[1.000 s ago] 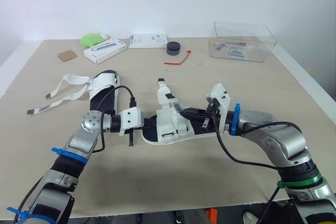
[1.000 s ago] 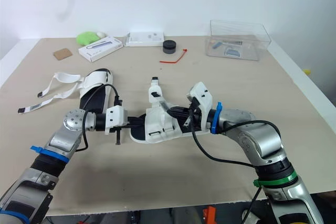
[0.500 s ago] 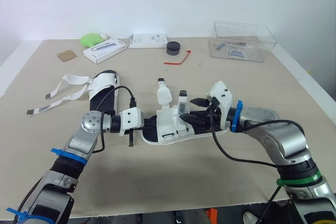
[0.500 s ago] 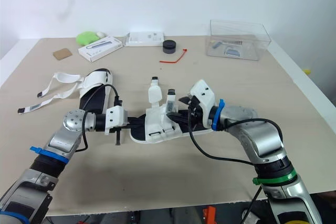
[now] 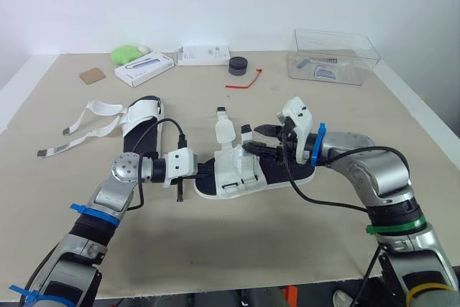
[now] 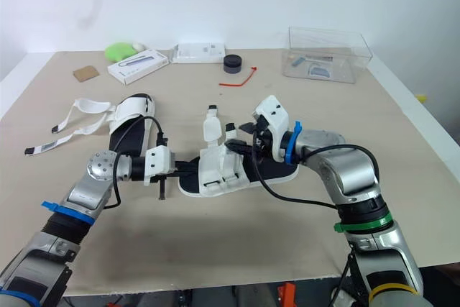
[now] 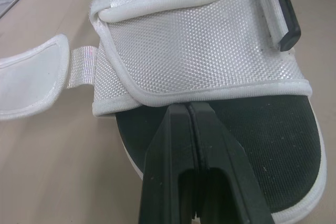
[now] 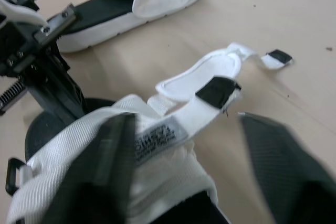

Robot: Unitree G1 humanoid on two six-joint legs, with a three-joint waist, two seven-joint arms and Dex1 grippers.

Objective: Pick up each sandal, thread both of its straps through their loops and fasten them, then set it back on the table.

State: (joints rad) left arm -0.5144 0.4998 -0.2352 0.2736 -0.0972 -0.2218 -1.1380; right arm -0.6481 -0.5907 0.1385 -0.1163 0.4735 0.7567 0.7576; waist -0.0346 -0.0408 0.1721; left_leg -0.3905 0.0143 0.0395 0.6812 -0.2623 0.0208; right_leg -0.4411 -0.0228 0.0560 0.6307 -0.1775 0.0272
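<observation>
A white sandal with a black footbed (image 5: 244, 175) lies mid-table. My left gripper (image 5: 203, 170) is at its near-left end, and the shut fingertips (image 7: 178, 121) rest on the footbed just below the white upper (image 7: 199, 51). From the right, my right gripper (image 5: 257, 139) stands open around a raised strap with a black tip (image 8: 218, 90). That strap's labelled part (image 8: 157, 135) lies between the fingers. Another strap (image 5: 223, 129) lies flat on the table beyond it. A second sandal (image 5: 140, 124) lies at the left with its loose straps (image 5: 86, 124) spread out.
At the table's back stand a clear plastic box (image 5: 334, 55), a black round object (image 5: 238, 67), a red tie (image 5: 244, 80), two white boxes (image 5: 144, 70) (image 5: 203, 55), a green object (image 5: 127, 53) and a brown card (image 5: 92, 76).
My right gripper has opened and shifted a little at the straps. The strap it held now stands free between its fingers. The left arm has not moved.
</observation>
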